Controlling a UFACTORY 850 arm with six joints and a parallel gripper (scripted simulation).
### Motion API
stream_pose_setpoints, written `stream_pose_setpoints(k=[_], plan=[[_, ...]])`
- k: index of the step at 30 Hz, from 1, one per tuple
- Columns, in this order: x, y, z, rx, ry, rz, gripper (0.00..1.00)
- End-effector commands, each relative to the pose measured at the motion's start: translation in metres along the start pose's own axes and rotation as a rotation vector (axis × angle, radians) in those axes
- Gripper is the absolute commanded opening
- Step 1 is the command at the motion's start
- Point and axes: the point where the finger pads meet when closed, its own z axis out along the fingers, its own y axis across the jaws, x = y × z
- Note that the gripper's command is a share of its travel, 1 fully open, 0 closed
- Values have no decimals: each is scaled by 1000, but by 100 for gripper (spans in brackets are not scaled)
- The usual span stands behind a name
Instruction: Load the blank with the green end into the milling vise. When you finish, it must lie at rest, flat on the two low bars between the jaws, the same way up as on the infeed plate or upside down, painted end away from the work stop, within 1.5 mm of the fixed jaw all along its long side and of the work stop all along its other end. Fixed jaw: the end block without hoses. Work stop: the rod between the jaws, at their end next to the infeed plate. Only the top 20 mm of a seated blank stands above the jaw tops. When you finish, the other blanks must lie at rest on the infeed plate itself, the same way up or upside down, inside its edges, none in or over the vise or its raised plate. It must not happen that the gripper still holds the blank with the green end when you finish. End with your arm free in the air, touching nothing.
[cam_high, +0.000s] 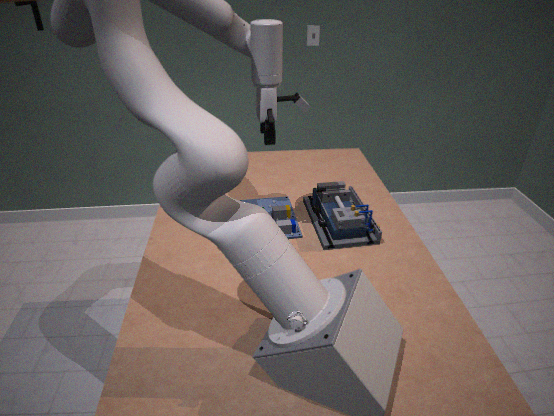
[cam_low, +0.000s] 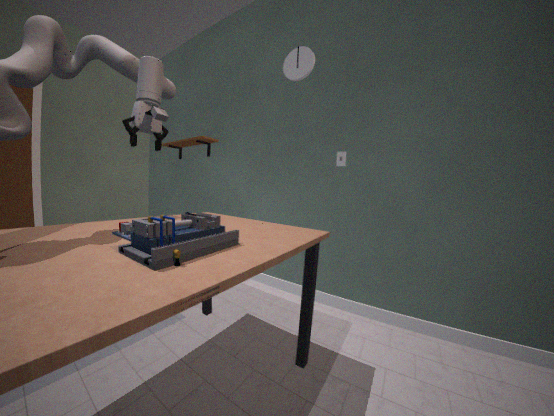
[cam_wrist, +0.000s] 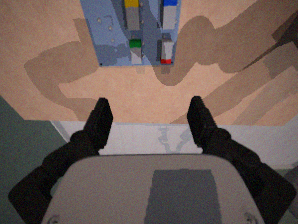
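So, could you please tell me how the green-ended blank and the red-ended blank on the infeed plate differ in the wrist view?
The green-ended blank has a green tip, the red-ended blank a red one. The green-ended blank lies left of the red-ended blank. The red-ended blank's tip reaches the infeed plate's near edge; the green-ended blank's tip stops short. Both are grey bars lying flat and parallel, untouched by the open gripper.

top view looks down from behind the arm. exterior sits low, off the desk (cam_low: 260, 247) corner. wrist stares straight down; all share the desk.
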Motion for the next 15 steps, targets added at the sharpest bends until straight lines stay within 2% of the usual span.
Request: stream_pose_setpoints(k=[1, 15], plan=[[0, -1, 0, 1, 1, -1, 100], [3, -1, 4, 1, 1, -1, 100]])
